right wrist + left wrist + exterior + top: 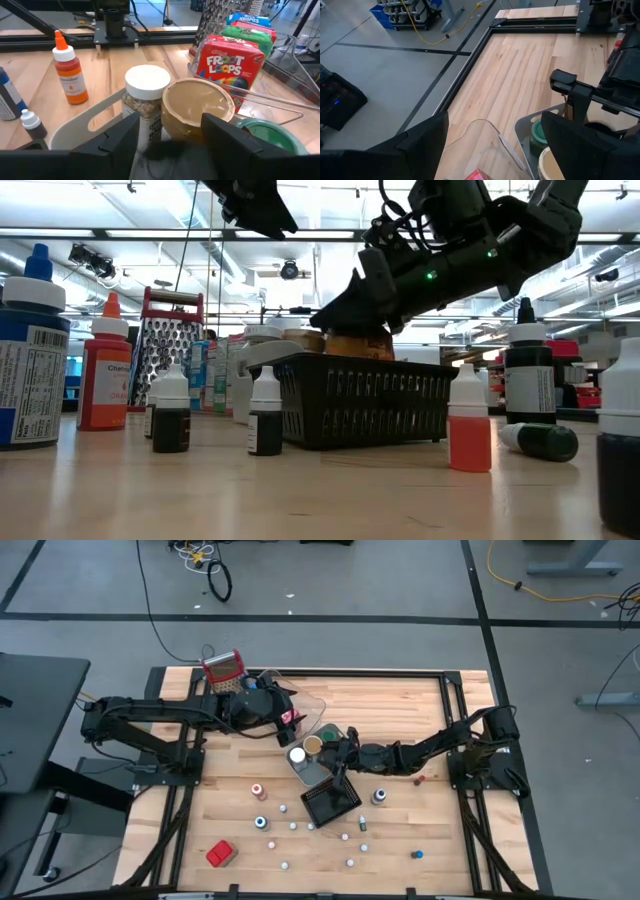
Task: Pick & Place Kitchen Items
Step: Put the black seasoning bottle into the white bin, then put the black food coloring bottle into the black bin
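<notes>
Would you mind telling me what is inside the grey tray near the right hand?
The grey tray holds a white-capped jar, a tan-lidded tub and a green-lidded jar. The right hand covers the tray's floor there.

Three trays [330, 802], one grater [222, 670], three round jars [298, 755].

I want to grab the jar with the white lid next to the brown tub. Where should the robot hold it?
Probably by the white lid of the jar, from straight above. It stands upright in the grey tray, the brown tub touching one side. The right gripper is part open around a dark-topped item just before it.
</notes>
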`<state>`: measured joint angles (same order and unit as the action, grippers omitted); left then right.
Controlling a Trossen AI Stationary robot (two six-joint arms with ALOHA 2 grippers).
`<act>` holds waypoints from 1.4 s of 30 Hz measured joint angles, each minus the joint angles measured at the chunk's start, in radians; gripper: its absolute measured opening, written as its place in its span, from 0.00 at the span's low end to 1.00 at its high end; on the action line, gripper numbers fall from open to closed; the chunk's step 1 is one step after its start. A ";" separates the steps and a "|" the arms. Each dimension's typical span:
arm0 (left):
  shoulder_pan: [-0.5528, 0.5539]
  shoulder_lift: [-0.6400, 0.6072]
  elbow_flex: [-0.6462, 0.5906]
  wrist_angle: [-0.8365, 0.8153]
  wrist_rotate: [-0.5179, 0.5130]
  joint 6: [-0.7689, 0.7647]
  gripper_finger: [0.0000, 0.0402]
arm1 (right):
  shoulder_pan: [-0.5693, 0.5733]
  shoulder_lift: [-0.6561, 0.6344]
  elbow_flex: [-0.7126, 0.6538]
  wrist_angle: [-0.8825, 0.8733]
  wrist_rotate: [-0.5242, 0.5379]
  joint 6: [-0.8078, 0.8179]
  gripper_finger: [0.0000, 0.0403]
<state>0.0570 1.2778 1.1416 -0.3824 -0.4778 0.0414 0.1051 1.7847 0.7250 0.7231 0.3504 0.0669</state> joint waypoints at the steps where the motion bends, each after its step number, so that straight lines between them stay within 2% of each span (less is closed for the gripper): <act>1: 0.000 0.000 0.000 0.000 0.000 0.000 0.81 | 0.000 0.000 0.000 0.000 -0.002 0.000 0.59; 10: 0.000 0.000 0.000 0.000 0.000 0.000 0.81 | 0.000 0.005 -0.005 0.082 -0.041 -0.002 0.67; 16: 0.000 0.000 0.000 0.000 0.000 0.000 0.81 | 0.001 0.000 -0.005 0.152 -0.053 -0.022 0.65; 24: 0.000 0.000 -0.001 -0.001 0.000 0.000 0.81 | 0.001 -0.056 -0.005 0.152 -0.190 -0.023 0.61; 29: 0.000 0.000 -0.001 -0.001 0.000 0.000 0.81 | 0.001 -0.147 -0.004 0.034 -0.330 -0.052 0.58; 34: 0.000 0.000 -0.001 -0.002 0.000 0.000 0.81 | 0.001 -0.281 -0.004 -0.182 -0.465 -0.109 0.56; 42: 0.000 0.000 -0.001 -0.001 0.000 0.000 0.81 | 0.027 -0.504 -0.024 -0.456 -0.483 -0.137 0.53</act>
<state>0.0570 1.2781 1.1408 -0.3832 -0.4778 0.0414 0.1319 1.2806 0.7010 0.2676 -0.1324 -0.0696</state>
